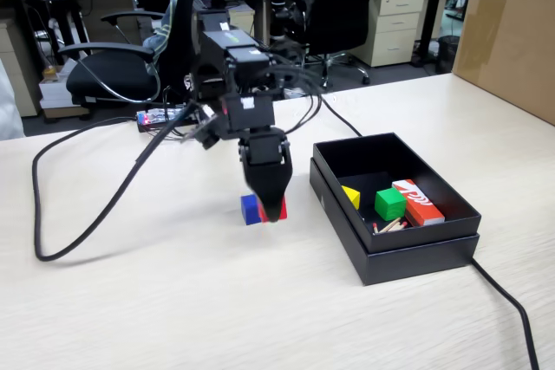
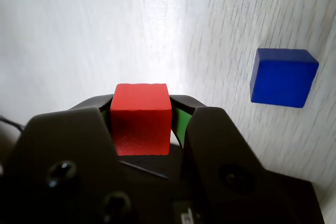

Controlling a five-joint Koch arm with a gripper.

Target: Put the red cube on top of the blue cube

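The black two-jawed gripper (image 2: 142, 109) was closed on the small solid-red cube (image 2: 140, 119), one jaw pressed against each side face, so that in the wrist view the cube sat squarely between the pads with its top and front faces showing. In the fixed view the gripper (image 1: 270, 214) pointed almost straight down, low over the pale wood-grain table (image 1: 173, 301), with only a corner of the red cube (image 1: 282, 210) peeping out beside it; whether the cube was clear of the table cannot be told. The small solid dark-blue cube (image 2: 282, 77) lay on the table to the right of the gripper and a little further ahead in the wrist view; in the fixed view the blue cube (image 1: 250, 209) stood just beside the gripper on its left, at roughly the same level as the red one. The coming move would likely need a lift and then a short sideways shift towards it. Well apart, to the right in the fixed view, stood an open black box (image 1: 434, 253).
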